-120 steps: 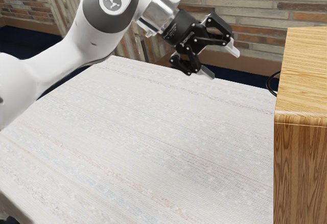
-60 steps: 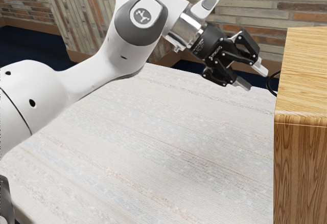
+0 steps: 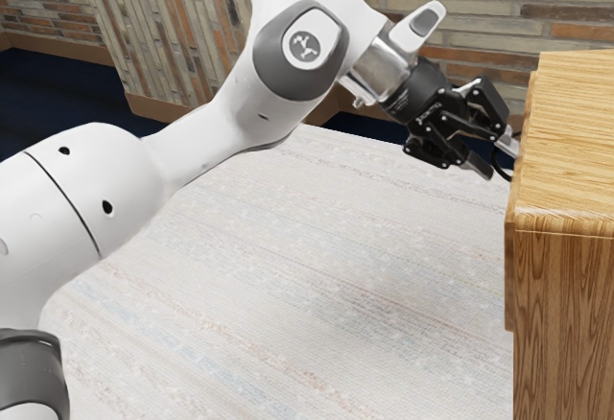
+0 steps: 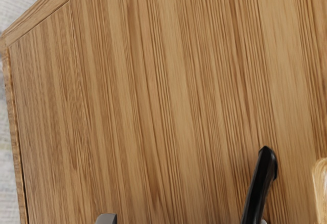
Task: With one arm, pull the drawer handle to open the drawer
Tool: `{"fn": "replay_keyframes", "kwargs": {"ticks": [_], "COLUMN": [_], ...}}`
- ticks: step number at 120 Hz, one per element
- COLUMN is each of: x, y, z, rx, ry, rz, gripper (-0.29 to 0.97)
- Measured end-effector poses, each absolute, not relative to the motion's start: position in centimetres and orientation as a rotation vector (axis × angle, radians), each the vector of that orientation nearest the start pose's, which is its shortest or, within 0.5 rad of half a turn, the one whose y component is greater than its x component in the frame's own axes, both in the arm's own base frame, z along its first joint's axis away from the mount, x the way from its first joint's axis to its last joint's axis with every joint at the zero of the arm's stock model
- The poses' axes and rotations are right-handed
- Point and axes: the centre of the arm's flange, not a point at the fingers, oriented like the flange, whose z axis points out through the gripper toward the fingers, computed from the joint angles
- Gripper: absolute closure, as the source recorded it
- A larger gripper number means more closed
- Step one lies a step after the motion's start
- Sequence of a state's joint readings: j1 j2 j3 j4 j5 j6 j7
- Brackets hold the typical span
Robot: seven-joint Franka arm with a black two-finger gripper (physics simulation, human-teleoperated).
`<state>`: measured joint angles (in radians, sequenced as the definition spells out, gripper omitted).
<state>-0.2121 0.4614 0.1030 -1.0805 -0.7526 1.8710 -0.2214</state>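
exterior view: arm [image 3: 288,104] stretched out, gripper [image 3: 497,156] just beside the wooden cabinet [image 3: 566,247].

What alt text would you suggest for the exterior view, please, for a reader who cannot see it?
A white robot arm reaches from the exterior view's left across a pale table, its black claw open, close to the upper part of a wooden cabinet at the view's right edge. A brick wall stands behind.
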Motion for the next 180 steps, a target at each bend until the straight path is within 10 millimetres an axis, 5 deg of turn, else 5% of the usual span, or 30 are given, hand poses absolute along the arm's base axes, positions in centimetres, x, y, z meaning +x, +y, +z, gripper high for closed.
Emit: {"fn": "replay_keyframes", "kwargs": {"ticks": [32, 72, 139, 180], "x": [67.7, 63.8, 59.0, 57.5], "y": [-12.7, -7.1, 3.1, 7.5], "z": [64.1, 65.7, 64.5, 65.2], "rx": [2.432, 2.43, 2.445, 2.442], "ry": [0.238, 0.303, 0.505, 0.581], "rz": [0.286, 0.289, 0.291, 0.336], "gripper": [0.64, 0.69, 0.7, 0.7]}}
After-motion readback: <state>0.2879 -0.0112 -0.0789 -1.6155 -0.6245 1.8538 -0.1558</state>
